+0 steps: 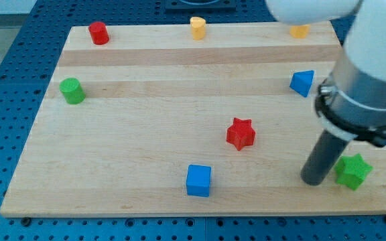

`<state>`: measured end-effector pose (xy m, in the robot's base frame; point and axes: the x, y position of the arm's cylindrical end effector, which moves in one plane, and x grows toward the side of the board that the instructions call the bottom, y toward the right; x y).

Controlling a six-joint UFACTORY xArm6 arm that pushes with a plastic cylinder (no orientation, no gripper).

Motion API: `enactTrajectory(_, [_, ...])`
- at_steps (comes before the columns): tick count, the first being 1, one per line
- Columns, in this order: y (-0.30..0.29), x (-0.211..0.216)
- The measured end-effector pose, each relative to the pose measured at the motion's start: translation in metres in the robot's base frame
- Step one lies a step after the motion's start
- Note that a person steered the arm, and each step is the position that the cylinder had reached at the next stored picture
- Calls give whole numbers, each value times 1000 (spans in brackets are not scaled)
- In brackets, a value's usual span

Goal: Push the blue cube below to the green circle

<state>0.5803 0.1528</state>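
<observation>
On the pale wooden tabletop (146, 127), going from the view's left, a green cylinder-shaped block (72, 90) stands near the left edge, and a red cylinder block (98, 33) sits above it at the top edge. A yellow block (198, 28), shape unclear, sits top centre. The blue cube (198, 180) lies near the bottom edge around the middle, well apart from the green cylinder. A red star-shaped block (240, 133) sits up and to its right. Further right are a blue triangular block (302, 82) and a yellow block (299, 31), partly hidden by the arm. The tool is a plain rod with nothing to open or close; my tip (313, 181) rests just beside a green star-shaped block (352, 171), on its left, well to the right of the blue cube.
</observation>
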Motion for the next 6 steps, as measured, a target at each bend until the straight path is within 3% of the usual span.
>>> enactTrajectory(2, [-46,21])
enactTrajectory(6, [-150,8])
